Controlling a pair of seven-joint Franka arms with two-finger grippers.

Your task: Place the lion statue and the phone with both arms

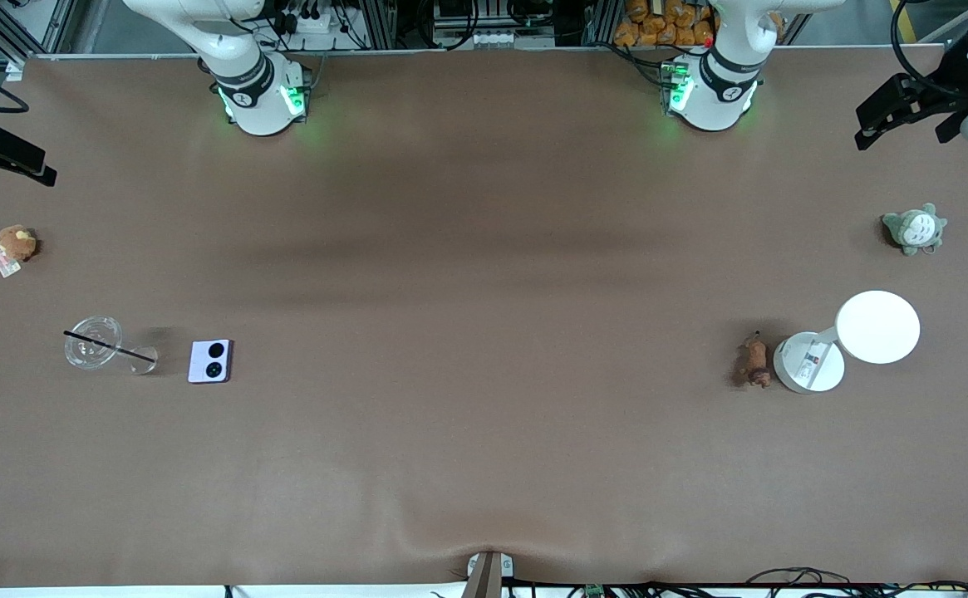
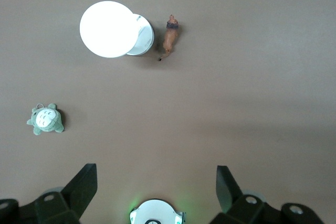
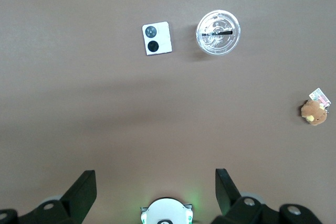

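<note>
Front view: the phone (image 1: 209, 360) lies beside a clear cup (image 1: 93, 341) at the right arm's end; the lion statue (image 1: 754, 360) beside a white lamp (image 1: 876, 326) at the left arm's end.

Left wrist view: left gripper (image 2: 156, 184) spread wide above bare table; the lion looks light and rigid, best pinched across its body.

Right wrist view: right gripper (image 3: 155, 184) likewise agape; the phone seems slick and flat, so grip its edges.

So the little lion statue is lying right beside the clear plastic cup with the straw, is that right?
No. The front view shows the lion statue lying beside the white lamp, toward the left arm's end. Beside the clear cup lies the phone.
</note>
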